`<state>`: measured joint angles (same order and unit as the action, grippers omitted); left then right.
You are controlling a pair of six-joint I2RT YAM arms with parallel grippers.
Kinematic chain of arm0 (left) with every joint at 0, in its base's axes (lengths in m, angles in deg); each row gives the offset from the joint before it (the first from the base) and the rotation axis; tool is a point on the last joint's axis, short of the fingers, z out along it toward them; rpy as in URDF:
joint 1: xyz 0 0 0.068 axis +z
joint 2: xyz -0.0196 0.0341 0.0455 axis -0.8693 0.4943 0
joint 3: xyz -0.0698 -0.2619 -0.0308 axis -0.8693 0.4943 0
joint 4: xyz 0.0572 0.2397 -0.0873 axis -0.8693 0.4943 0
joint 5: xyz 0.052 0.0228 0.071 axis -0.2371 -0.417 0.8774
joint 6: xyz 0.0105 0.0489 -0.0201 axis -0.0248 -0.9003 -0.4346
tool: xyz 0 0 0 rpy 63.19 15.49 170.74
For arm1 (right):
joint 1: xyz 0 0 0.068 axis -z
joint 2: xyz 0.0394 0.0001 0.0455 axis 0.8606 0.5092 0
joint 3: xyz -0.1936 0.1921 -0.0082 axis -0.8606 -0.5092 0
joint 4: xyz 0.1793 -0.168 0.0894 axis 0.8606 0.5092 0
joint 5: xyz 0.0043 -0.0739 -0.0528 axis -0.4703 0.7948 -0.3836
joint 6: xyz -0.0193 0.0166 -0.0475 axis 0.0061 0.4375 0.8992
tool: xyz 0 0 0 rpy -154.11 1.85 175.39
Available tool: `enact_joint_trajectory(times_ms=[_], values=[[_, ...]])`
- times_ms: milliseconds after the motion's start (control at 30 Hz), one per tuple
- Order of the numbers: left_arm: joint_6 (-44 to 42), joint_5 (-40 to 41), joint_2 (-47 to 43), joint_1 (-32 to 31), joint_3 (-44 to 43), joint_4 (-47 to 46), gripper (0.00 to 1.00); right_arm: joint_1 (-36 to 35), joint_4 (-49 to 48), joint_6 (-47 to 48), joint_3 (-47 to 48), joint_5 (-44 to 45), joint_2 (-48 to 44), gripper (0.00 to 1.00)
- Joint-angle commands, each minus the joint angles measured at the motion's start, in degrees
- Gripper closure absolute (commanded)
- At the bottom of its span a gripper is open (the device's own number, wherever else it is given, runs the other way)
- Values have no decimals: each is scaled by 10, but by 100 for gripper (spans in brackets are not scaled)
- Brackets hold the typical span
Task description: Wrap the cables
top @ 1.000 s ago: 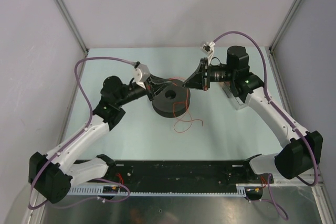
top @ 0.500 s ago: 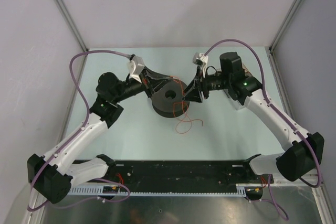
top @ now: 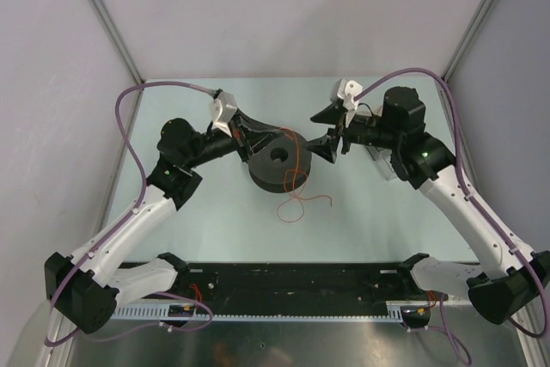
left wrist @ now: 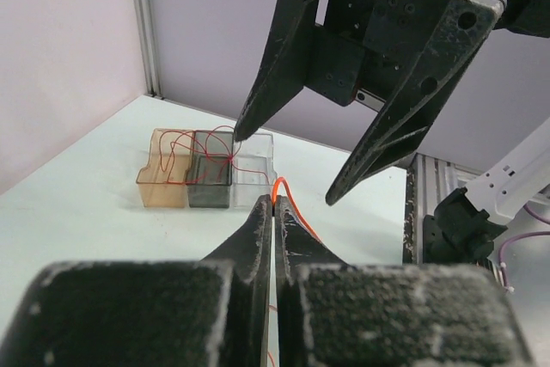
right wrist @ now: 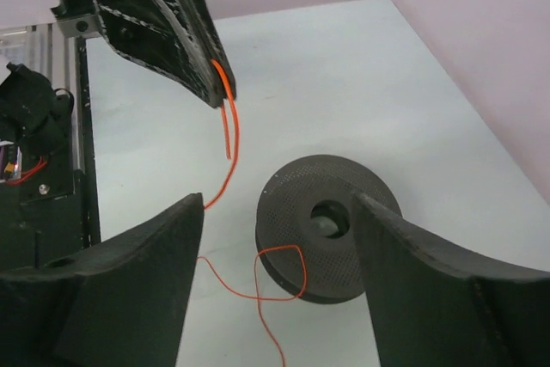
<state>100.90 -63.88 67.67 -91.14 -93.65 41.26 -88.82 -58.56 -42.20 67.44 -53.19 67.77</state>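
Observation:
A thin red-orange cable [top: 298,180] runs over the black perforated spool [top: 279,163] and trails in loose loops onto the table in front of it. My left gripper [top: 273,135] reaches over the spool's far side and is shut on a bend of the cable [left wrist: 277,185], which arches out of its tips [left wrist: 275,204]. In the right wrist view the same pinched cable [right wrist: 228,126] hangs from the left gripper [right wrist: 215,96] down to the spool [right wrist: 326,225]. My right gripper [top: 329,132] hangs open beside the spool, its fingers [right wrist: 137,272] wide apart and holding nothing.
Three small boxes [left wrist: 206,169], tan, dark and clear, stand side by side at the right side of the table with more red wire in them. A black rail [top: 292,281] runs along the near edge. Grey walls and metal posts [left wrist: 142,23] enclose the table.
My right gripper has opened, let go of the cable and drawn back to the right of the spool. The left gripper stays shut on the cable over the spool.

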Motion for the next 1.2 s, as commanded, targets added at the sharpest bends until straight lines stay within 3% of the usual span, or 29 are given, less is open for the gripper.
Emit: enact_joint_trajectory(times_ms=[0, 467, 833, 1067, 1100, 1167], values=[[6, -31, -8, -1, -15, -6, 100, -28, -7, 62, 28, -21, 17, 31], [-10, -29, -11, -4, -13, -6, 100, -57, -48, 42, 32, -48, 50, 72], [-19, -16, -5, -3, -12, -6, 100, -60, -44, 36, 32, -60, 53, 78], [-25, -16, 0, -3, -10, -5, 100, -58, -57, 15, 31, -38, 56, 99], [-25, -15, 1, -3, -11, -2, 97, -57, -58, 12, 32, -34, 57, 99], [-18, -10, 4, 0, -12, 13, 75, -50, -60, 4, 31, -24, 58, 100]])
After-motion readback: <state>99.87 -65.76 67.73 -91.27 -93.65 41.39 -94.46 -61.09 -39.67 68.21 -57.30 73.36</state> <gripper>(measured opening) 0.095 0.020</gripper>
